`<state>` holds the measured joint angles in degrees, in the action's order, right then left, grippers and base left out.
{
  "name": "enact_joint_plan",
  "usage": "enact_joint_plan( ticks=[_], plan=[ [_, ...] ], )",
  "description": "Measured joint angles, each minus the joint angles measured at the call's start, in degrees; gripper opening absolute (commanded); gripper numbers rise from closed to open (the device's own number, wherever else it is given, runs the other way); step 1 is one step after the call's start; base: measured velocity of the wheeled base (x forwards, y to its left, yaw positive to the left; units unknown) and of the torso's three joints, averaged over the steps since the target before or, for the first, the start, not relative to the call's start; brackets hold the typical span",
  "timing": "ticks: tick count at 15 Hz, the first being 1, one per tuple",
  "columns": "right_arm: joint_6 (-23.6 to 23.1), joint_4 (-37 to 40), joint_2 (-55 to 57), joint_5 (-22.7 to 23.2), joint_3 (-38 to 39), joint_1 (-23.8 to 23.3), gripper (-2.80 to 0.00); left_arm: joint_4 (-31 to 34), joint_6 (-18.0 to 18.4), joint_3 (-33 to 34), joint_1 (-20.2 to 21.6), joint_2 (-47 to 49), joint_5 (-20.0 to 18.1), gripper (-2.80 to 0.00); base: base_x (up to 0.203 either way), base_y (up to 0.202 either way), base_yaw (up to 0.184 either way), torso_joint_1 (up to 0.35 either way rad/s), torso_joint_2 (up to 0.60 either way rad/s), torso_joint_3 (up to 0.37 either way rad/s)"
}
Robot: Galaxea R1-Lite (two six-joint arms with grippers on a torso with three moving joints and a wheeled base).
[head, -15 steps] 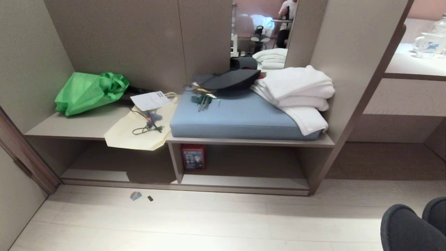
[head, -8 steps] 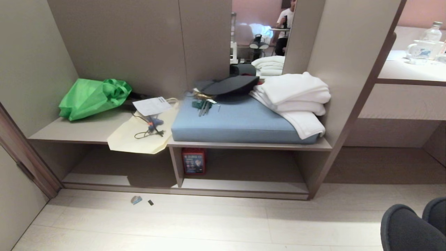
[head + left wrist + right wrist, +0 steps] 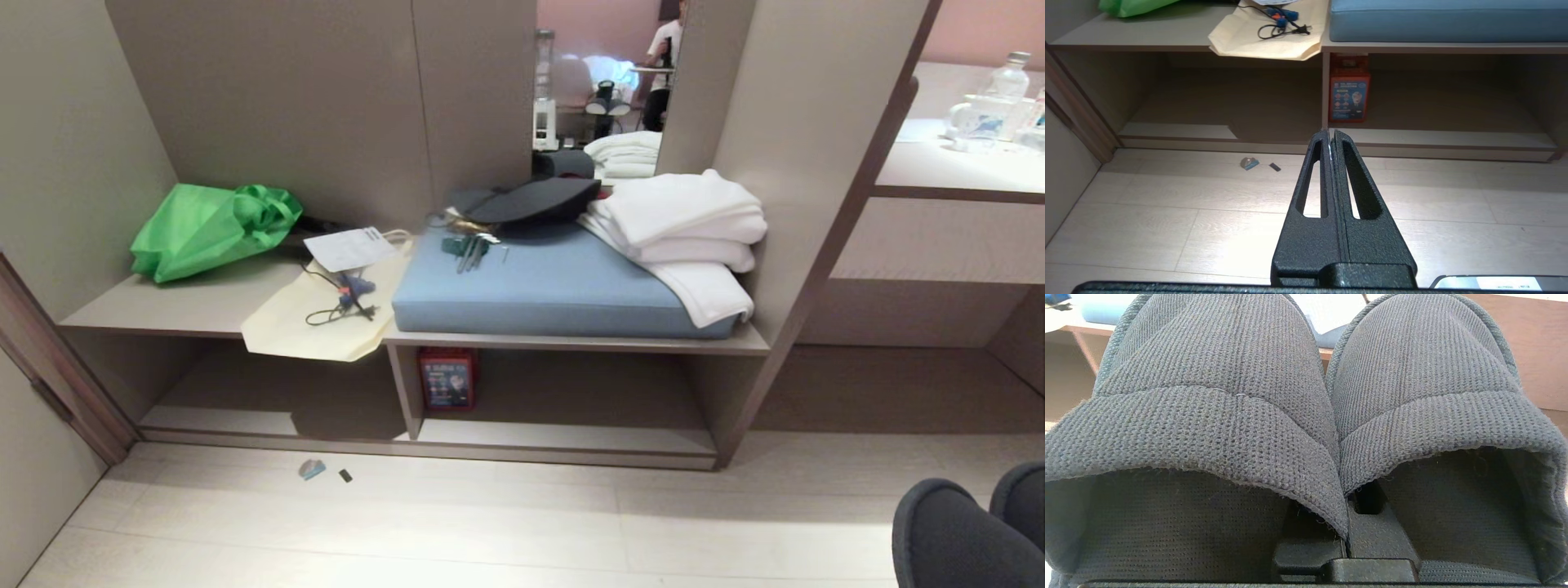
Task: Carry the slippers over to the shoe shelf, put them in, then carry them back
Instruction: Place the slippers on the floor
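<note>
R pincer (image 3: 1345,522) clamped on slippers (image 3: 1306,396), toes fwd, at 5 o'clock; L pincer (image 3: 1329,136) closed, empty, aimed at shoe shelf (image 3: 1327,139).

Right wrist view: slippers (image 3: 1306,396) fill nearly the whole frame, two dark grey knit toe caps side by side, touching along the middle, openings facing the camera. Right gripper (image 3: 1346,522) pokes up at the seam between them, black fingers (image 3: 1372,535) pressed together, pinching the inner edges of both slippers. Behind: a strip of blue cushion (image 3: 1098,314) on a taupe shelf (image 3: 1539,351), mostly hidden.
</note>
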<state>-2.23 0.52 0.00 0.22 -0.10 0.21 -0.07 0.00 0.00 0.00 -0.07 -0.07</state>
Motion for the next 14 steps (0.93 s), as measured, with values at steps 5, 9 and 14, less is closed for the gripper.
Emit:
enact_joint_plan(
  ticks=[5,9,14],
  plan=[
    [0.0,0.0,0.0,0.0,0.0,0.0,-2.8,0.0,0.0,0.0,0.0,0.0,0.0,-2.8,0.0,-0.195,0.002,0.002,0.0,0.002],
    [0.0,0.0,0.0,0.0,0.0,0.0,-2.8,0.0,0.0,0.0,0.0,0.0,0.0,-2.8,0.0,-0.198,0.003,0.001,0.0,0.003],
    [0.0,0.0,0.0,0.0,0.0,0.0,-2.8,0.0,-0.1,0.0,0.0,0.0,0.0,-2.8,0.0,-0.199,0.002,0.001,0.0,0.002]
  ],
)
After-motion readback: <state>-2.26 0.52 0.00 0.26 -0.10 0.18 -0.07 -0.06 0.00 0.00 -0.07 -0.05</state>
